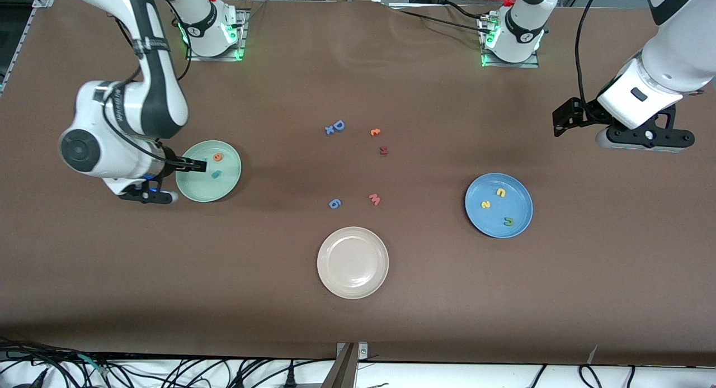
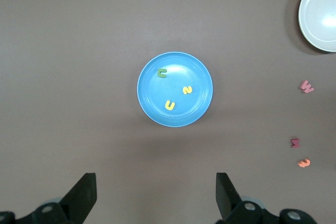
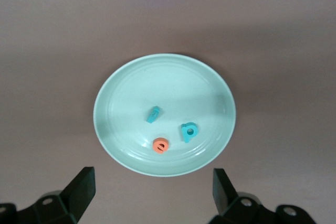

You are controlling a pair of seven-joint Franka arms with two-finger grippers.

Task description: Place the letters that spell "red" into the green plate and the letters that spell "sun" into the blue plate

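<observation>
Beige plate [image 1: 352, 262], right tool [image 3: 152, 190] open over green plate [image 3: 210, 77], left tool [image 2: 155, 195] open.

Teal "d" [image 3: 188, 131] hidden from front camera

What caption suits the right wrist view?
Teal r, teal d and orange e lie in the green plate.

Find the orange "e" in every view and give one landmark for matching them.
Front view: orange "e" lies in the green plate, beside the right gripper.
Left wrist view: not in it.
Right wrist view: orange "e" in the green plate.
Shared landmark: the green plate.
</observation>
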